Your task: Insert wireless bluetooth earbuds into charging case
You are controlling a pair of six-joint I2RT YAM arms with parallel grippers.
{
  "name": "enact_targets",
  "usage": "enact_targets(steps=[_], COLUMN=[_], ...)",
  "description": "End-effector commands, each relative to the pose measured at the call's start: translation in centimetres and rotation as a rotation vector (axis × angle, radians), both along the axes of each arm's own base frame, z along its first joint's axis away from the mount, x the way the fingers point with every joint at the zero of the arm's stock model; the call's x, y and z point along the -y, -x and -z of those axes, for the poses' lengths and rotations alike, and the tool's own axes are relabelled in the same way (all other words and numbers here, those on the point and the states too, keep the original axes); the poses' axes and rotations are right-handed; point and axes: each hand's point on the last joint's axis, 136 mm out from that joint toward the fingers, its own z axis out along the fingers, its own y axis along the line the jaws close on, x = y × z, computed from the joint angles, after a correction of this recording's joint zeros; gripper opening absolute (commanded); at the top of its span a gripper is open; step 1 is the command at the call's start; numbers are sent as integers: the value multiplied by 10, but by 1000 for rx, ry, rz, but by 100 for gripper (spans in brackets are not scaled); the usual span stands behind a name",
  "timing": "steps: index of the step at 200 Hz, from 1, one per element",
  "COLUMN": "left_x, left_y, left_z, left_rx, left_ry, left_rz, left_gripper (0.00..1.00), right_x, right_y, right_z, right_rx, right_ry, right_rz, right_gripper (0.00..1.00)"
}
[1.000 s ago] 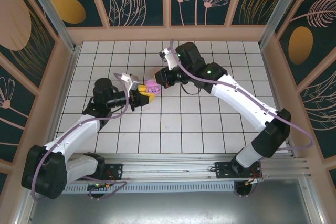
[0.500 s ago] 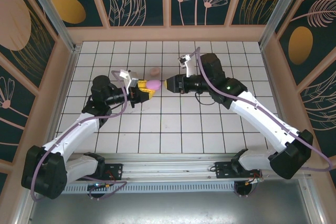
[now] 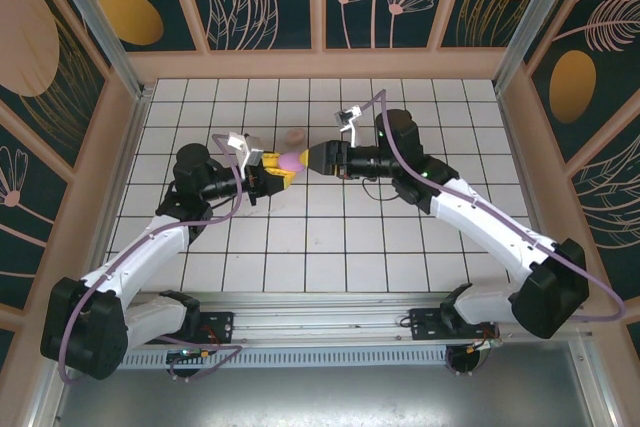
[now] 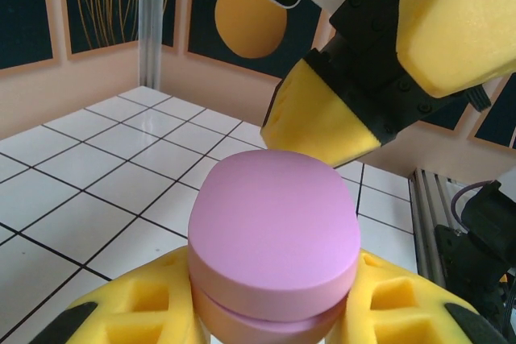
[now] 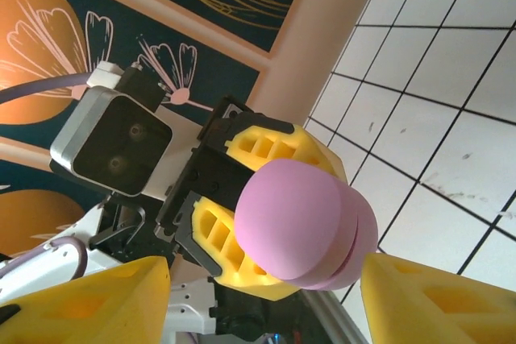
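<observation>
The left gripper (image 3: 277,171) is pinching a lilac-pink oval plastic charging case (image 4: 274,239) by its lower half. Its yellow padded fingers sit below the seam, and the shut lid sticks out free past the fingertips. That hold seems chosen to lift the case off the white tiled bench (image 3: 400,237) and offer the lid to the other arm. The right gripper (image 3: 315,159) faces it nose to nose with its fingers spread wide. In its own wrist view the case sits between the two yellow pads, touching neither, and one pad hangs just above the lid in the left wrist view. Judging from this, the step in hand is passing the shut case from the left gripper to the right. With the lid shut, it cannot be told whether any earbud is inside. A small pale pink lump (image 3: 293,135) lies on the bench beyond both grippers, too small to tell whether it is an earbud or a second case.
</observation>
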Motion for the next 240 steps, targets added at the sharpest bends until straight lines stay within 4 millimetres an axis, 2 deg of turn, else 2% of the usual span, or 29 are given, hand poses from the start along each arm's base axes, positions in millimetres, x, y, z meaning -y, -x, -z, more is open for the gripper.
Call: enact_targets(steps=[1, 38, 64, 85, 110, 129, 140, 156, 190, 218, 222, 225, 240], left_x=[3, 4, 5, 6, 6, 5, 4, 4, 0, -10, -12, -14, -22], left_y=[5, 4, 2, 1, -2, -3, -3, -2, -2, -8, -8, -10, -16], left_z=[-27, -29, -28, -25, -22, -17, -14, -11, -3, -1, -1, 0, 3], left_rx=[76, 79, 72, 56, 42, 33, 31, 28, 8, 27, 29, 30, 28], left_ry=[35, 38, 43, 41, 33, 19, 9, -2, -25, -46, -48, -51, -67], left_rz=[32, 37, 44, 48, 39, 25, 19, 20, -9, -108, -125, -141, -216], left_gripper=[13, 13, 13, 11, 12, 17, 26, 41, 70, 98, 98, 99, 99], right_x=[-5, -5, -13, -20, -25, -26, -24, -20, -8, 5, 5, 13, 26], right_y=[2, -6, -6, -5, -6, -7, -10, -16, -39, -65, -67, -77, -101], right_z=[-1, 15, 11, 5, 1, 3, 4, 7, 11, 16, 18, 20, 37], right_rx=[-33, -73, -96, -106, -125, -146, -162, -186, -219, -226, -227, -227, -219], right_ry=[-33, 23, -20, -70, -108, -124, -132, -146, -172, -153, -142, -137, -69], right_rz=[-29, 8, -25, -61, -90, -92, -83, -61, 6, 85, 92, 126, 205], right_gripper=[64, 64, 64, 61, 48, 30, 22, 16, 14, 14, 14, 14, 14])
